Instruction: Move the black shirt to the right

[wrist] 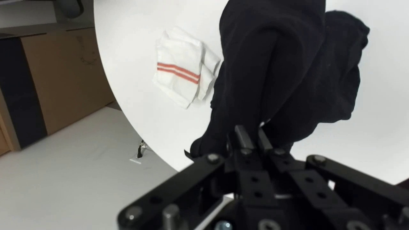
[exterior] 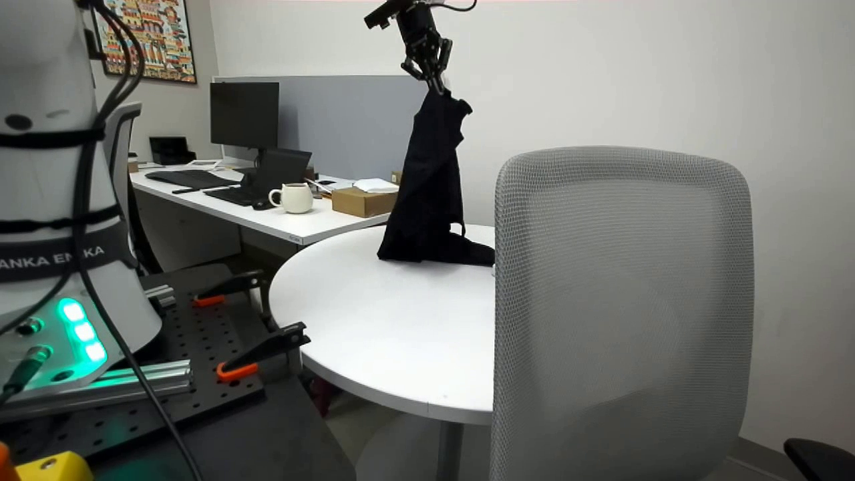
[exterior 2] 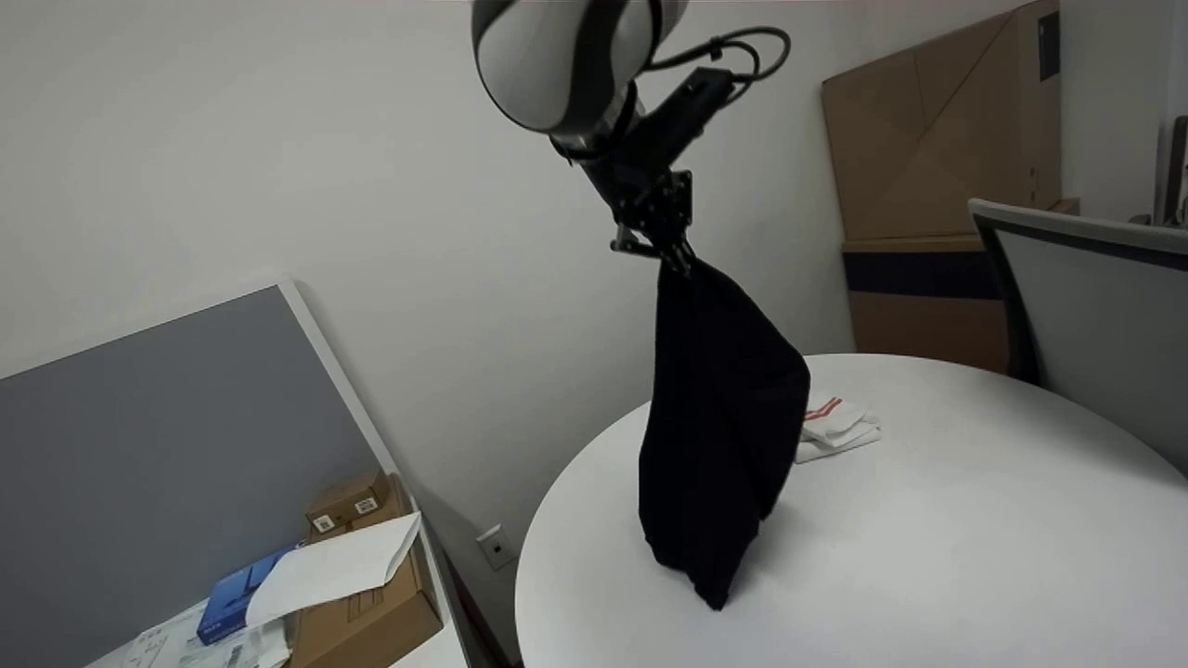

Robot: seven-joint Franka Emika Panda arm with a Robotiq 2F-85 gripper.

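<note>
Gripper (exterior: 435, 85) pinching a black shirt (exterior: 431, 180) above a round white table (exterior: 394, 321).

It is closed on a gathered upper part of the shirt; the rest hangs in long folds, the lower end reaching down to the table. Near the shirt, a white cloth (wrist: 179, 57) with 2 red stripes lies folded on the table. A gray mesh chair (exterior: 621, 300) hides part of the table in an exterior view. Further off, a white desk (exterior: 314, 224) bears a mug (exterior: 296, 199) and a monitor (exterior: 244, 113); 2 clamps (exterior: 267, 347) sit by the robot's base (exterior: 60, 314).
</note>
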